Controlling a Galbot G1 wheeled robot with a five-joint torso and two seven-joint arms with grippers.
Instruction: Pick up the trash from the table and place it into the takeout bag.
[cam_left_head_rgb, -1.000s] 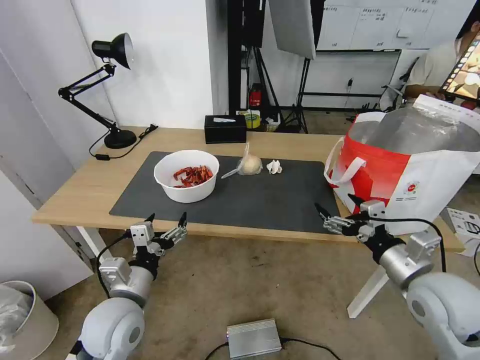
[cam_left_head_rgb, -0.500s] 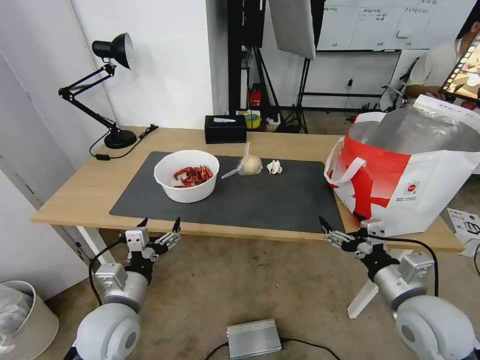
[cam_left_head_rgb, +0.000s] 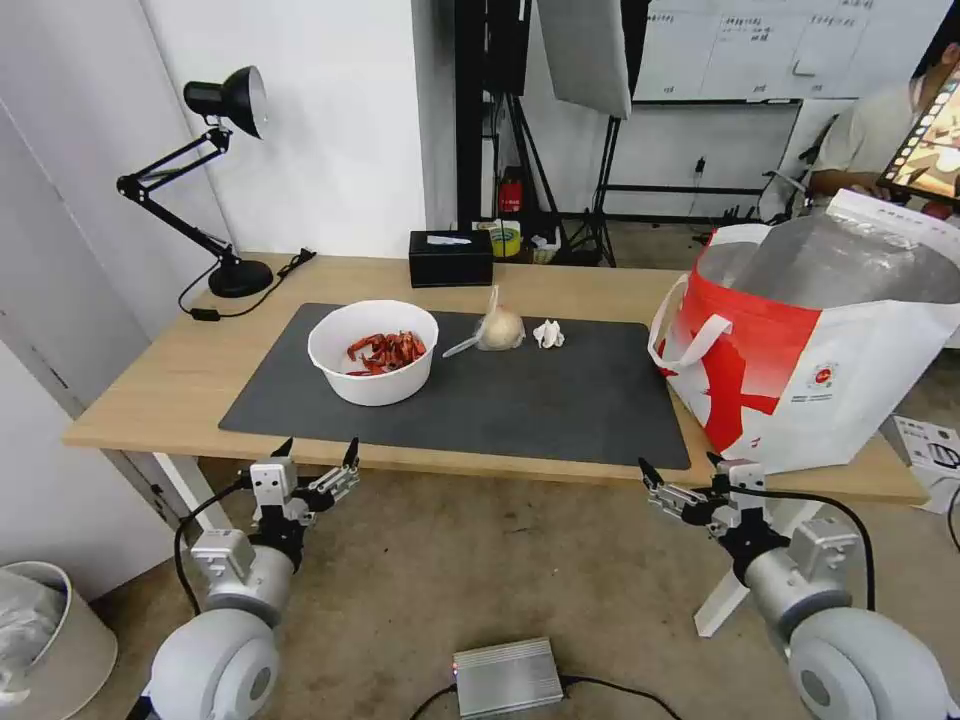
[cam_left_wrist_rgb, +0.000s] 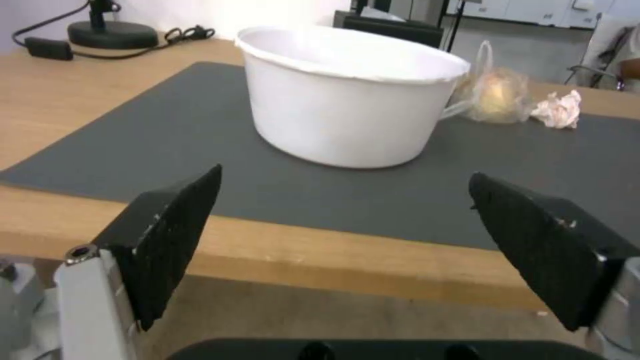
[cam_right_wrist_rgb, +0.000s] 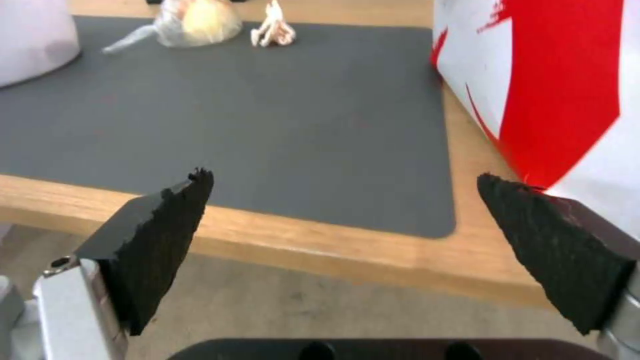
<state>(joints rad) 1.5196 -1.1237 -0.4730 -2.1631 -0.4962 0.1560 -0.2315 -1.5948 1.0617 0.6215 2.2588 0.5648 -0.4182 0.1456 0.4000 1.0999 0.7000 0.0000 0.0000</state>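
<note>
Both grippers, left gripper (cam_left_head_rgb: 318, 455) and right gripper (cam_left_head_rgb: 678, 474), hang empty and spread just in front of the table (cam_left_head_rgb: 150, 385) edge, ready for the bowl (cam_left_head_rgb: 373, 352).

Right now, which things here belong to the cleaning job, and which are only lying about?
For the job:
white bowl of red scraps
knotted clear bag
crumpled tissue
takeout bag
table

Lying about:
desk lamp
black tissue box
waste bin
grey box on the floor

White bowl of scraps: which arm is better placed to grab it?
Probably left. The left gripper, open, sits at the table edge in front of the white bowl; the right gripper, also open, sits by the takeout bag.
</note>
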